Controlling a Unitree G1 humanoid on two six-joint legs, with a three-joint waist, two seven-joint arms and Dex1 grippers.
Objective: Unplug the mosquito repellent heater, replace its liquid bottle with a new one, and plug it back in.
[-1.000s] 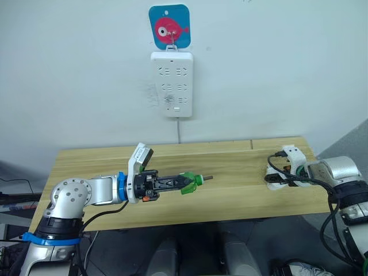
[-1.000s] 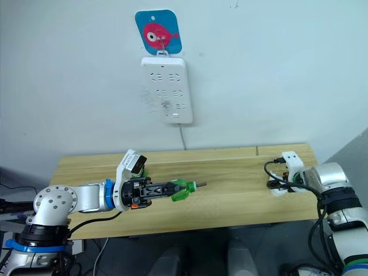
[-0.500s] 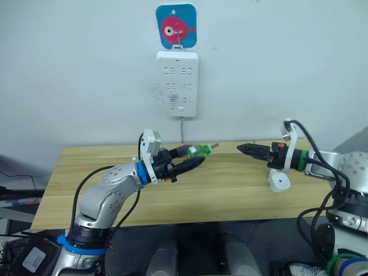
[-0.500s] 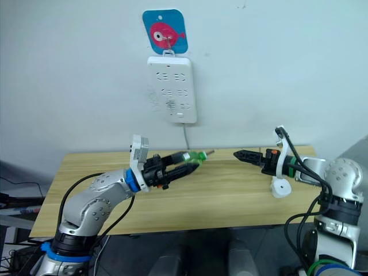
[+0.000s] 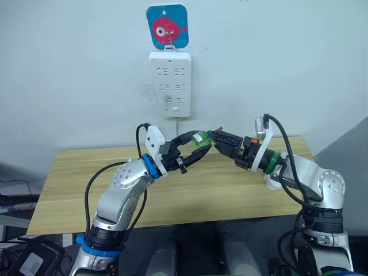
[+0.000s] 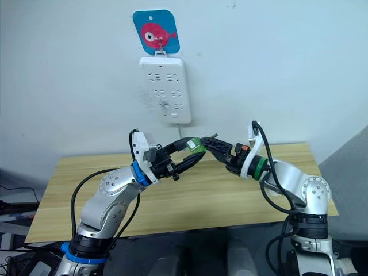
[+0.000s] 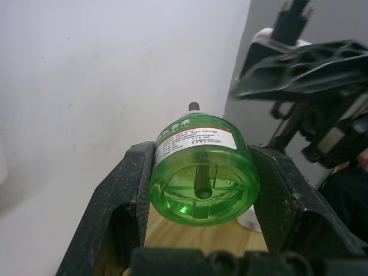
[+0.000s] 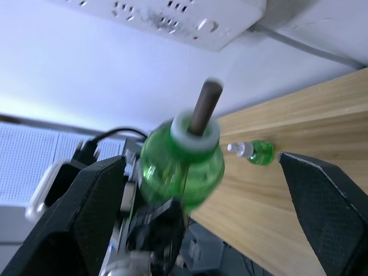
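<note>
My left gripper (image 5: 201,144) is shut on a green liquid bottle (image 7: 198,178) and holds it above the table with its brown wick pointing at my right gripper (image 5: 217,137). The right gripper is open, and its fingers (image 8: 86,213) spread wide on either side of the bottle's wick end (image 8: 204,106) without touching it. The white mosquito repellent heater (image 5: 268,184) lies on the table, partly hidden behind my right forearm. A second green bottle (image 8: 257,153) with a white cap lies on its side on the tabletop.
A white power strip (image 5: 171,83) hangs on the wall under a blue fish hook plate (image 5: 168,26), with its cord running down behind the wooden table (image 5: 230,192). Both arms meet over the table's middle.
My right gripper has swung left from the table's right side to the bottle's wick end. The left arm has raised the bottle a little and carried it right. The camera has shifted slightly.
</note>
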